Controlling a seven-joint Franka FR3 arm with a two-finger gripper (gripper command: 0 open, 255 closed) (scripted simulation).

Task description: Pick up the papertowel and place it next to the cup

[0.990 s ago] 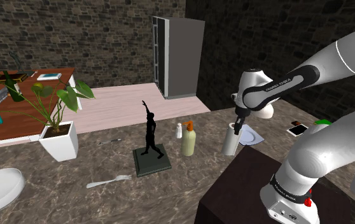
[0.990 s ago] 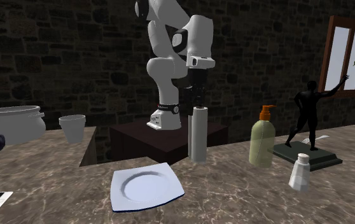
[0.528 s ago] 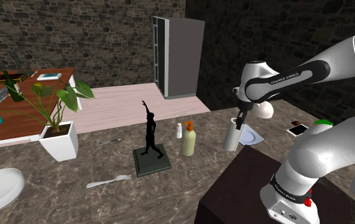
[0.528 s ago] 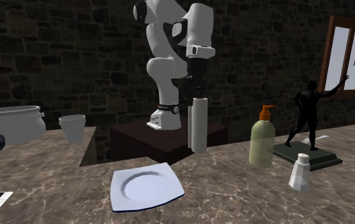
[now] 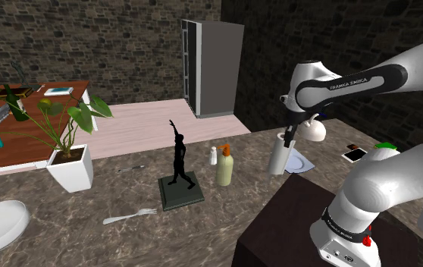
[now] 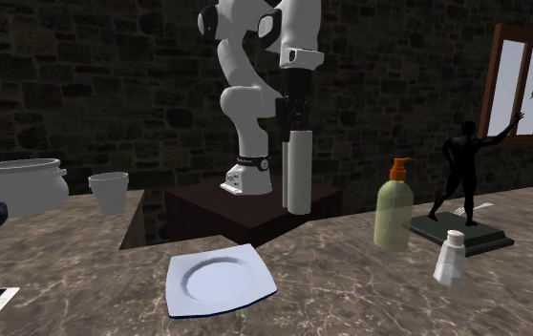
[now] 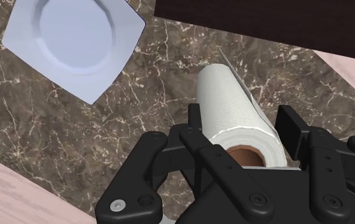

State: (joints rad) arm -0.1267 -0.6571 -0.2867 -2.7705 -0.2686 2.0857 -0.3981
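Brown marbled countertop (image 6: 351,286) is stretching in front of dark stone walls (image 6: 93,86). I am holding my gripper (image 6: 290,122) above it, pointing downward. My jaws are clasping the upper end of the white paper towel roll (image 6: 297,172), one finger on each side. The roll is hanging upright, clear of the counter, in front of the dark stand (image 6: 245,212).

In the wrist view, the gripper (image 7: 243,130) is pressing on the roll (image 7: 233,108) from both sides, and the brown core is showing at the end nearest the camera. A square white plate (image 7: 74,41) is lying on the counter beyond it, near the roll but apart from it.

In the shoulder view, the roll (image 5: 279,158) is hanging just beside the plate (image 5: 299,161), under the gripper (image 5: 289,139).

The white cup (image 6: 109,191) is standing at the second exterior view's left, beside a large white pot (image 6: 21,184) and well apart from the roll. At that view's right, a soap bottle (image 6: 393,205), a black statue (image 6: 463,172) and a small shaker (image 6: 453,260) are standing.
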